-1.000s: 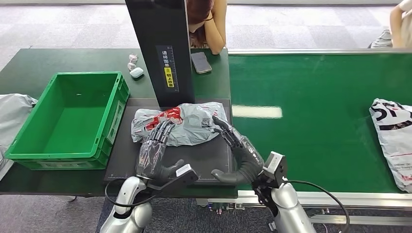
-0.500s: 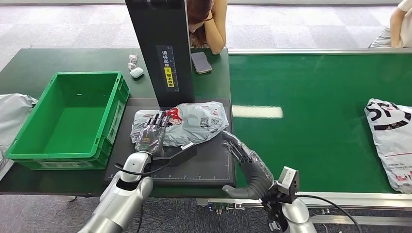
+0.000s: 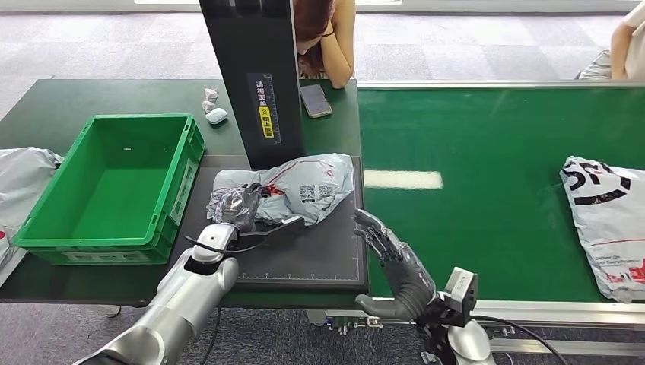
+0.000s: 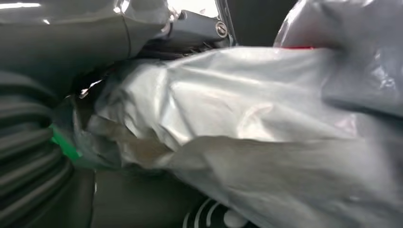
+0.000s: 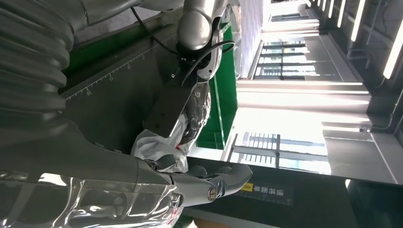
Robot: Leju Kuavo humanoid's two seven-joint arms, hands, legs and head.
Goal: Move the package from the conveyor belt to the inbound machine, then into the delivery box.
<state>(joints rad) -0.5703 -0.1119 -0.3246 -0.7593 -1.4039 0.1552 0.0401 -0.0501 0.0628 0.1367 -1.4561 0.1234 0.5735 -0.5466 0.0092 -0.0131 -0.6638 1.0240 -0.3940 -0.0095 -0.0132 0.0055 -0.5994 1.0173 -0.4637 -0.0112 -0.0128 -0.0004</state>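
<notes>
The grey package (image 3: 308, 185) with red print lies crumpled on the black plate (image 3: 312, 255) of the inbound machine, at the foot of its black column (image 3: 251, 76). My left hand (image 3: 236, 206) grips the package's left end, fingers curled into the plastic; the left wrist view shows the grey package (image 4: 266, 142) pressed close against the hand. My right hand (image 3: 397, 265) is open at the plate's front right corner, apart from the package. The right wrist view shows its fingers (image 5: 223, 183) spread, with the package (image 5: 190, 118) beyond. The green delivery box (image 3: 46, 228) stands left of the plate.
A second grey package (image 3: 608, 220) lies on the green conveyor belt (image 3: 487, 198) at the far right. A phone (image 3: 314, 99) lies just right of the black column and a white earbud case (image 3: 216, 115) behind the box. A person (image 3: 327, 38) leans at the table's far edge. A grey bag (image 3: 23, 171) lies at far left.
My left hand reached forward and closed on the package's left end. My right hand stayed open and pulled back toward me. The package on the belt moved left.
</notes>
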